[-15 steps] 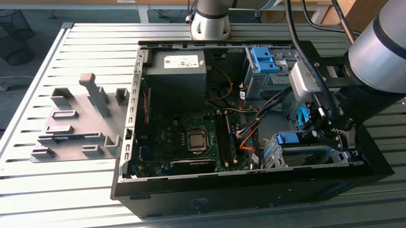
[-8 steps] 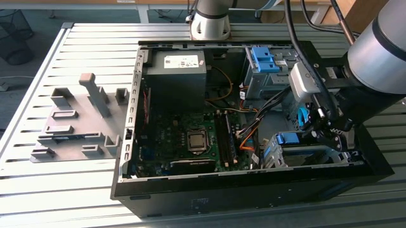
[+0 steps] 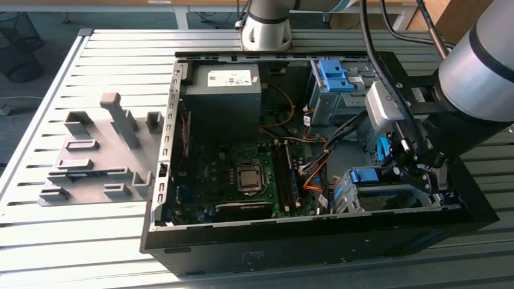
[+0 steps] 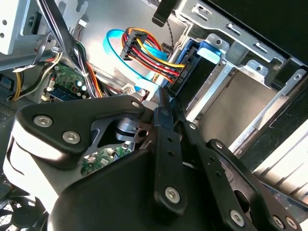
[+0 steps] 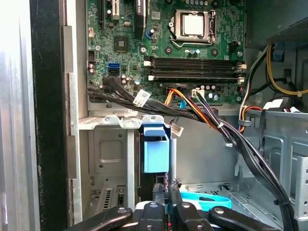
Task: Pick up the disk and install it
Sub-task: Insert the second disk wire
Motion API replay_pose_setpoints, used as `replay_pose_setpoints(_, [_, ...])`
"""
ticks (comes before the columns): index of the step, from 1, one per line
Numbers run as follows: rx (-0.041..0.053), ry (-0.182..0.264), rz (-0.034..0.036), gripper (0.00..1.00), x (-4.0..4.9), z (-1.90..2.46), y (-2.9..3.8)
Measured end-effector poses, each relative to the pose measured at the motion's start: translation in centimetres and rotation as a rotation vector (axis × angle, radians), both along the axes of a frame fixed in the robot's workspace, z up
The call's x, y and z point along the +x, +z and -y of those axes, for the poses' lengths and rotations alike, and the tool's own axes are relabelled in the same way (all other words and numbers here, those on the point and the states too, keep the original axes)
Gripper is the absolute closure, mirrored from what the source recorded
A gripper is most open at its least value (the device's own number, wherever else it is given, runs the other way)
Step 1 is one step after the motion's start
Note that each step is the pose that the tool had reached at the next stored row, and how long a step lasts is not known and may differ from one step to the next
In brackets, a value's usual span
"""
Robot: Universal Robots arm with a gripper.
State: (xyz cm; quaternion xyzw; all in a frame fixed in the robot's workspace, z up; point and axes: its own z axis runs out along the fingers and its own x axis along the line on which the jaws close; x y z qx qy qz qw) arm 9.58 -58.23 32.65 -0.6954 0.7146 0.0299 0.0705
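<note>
Gripper linkage is right up against the lens in both wrist views, jaws pinched together with nothing between them that I can see. Just ahead of the tips, the disk stands on edge in the drive cage, blue rail end facing the jaws. My guess is closed jaws work as a blunt pusher. The cable bundle drapes just beyond the disk, motherboard further out.

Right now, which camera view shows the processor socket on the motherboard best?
The first wrist view: the processor socket lies large and face-on there. The exterior view shows the socket smaller, from a slant. The second wrist view faces the drive cage.
</note>
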Motion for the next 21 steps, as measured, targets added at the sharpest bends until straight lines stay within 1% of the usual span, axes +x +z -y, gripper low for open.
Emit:
replay_pose_setpoints(7, [0.0008,0.000,-0.0001,0.83,0.00,0.00,-0.02])
replay_pose_setpoints(8, [0.0010,0.000,-0.0001,0.76,0.00,0.00,0.01])
replay_pose_setpoints(11, [0.0024,0.000,-0.0004,0.76,0.00,0.00,0.40])
replay_pose_setpoints(17, [0.0045,0.000,-0.0012,0.76,0.00,0.00,1.64])
replay_pose_setpoints(21, [0.0051,0.000,-0.0015,0.78,0.00,0.00,1.72])
